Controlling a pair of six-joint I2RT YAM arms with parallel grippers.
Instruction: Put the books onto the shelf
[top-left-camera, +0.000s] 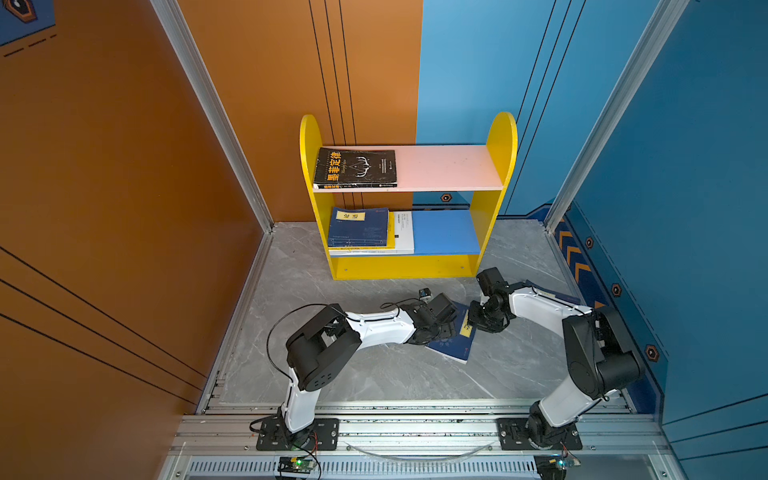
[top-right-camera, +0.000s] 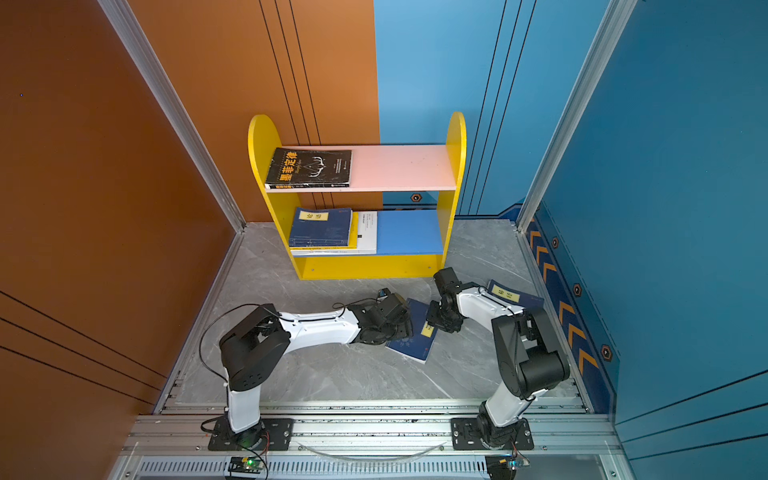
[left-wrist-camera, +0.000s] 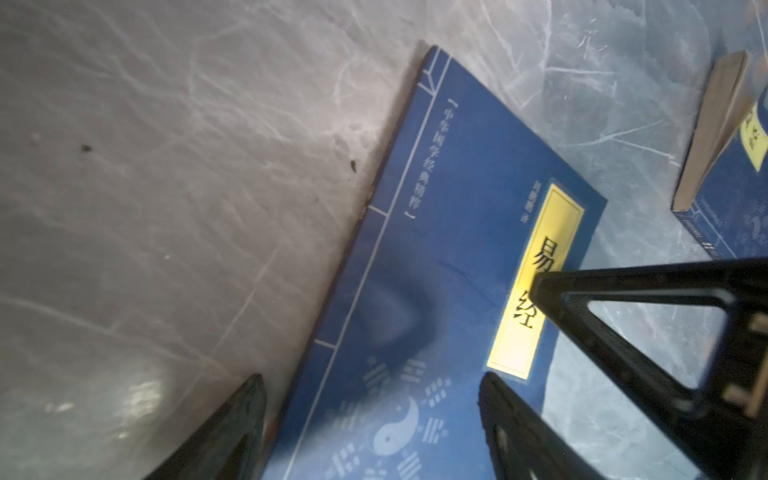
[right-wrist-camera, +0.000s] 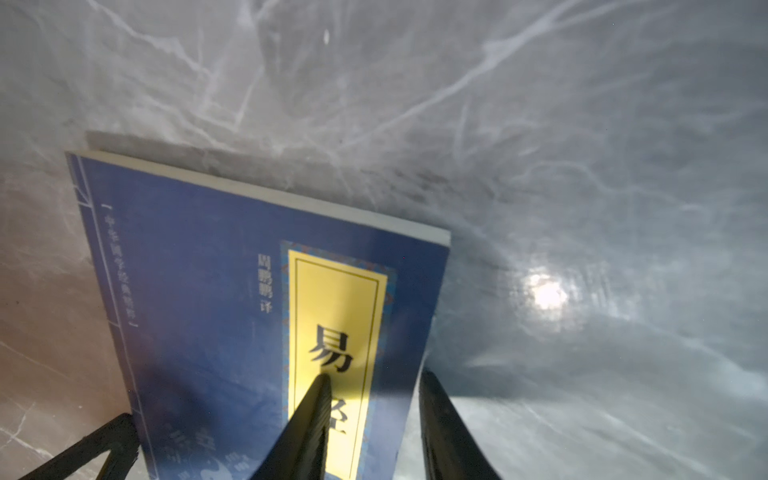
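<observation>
Navy book (top-left-camera: 451, 345) between two grippers.
Left gripper (left-wrist-camera: 371, 378) fingers spread wide across its spine edge; right gripper (right-wrist-camera: 376, 375) fingers straddle its opposite edge, clamped or not I cannot tell.

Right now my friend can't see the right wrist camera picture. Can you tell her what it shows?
A navy book with a yellow label lies on the grey marbled floor. The right gripper straddles its side edge: one black finger touches the label, the other sits just beyond the book.

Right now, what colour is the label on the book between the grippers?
The label is yellow with black characters; clearest in the right wrist view.
</observation>
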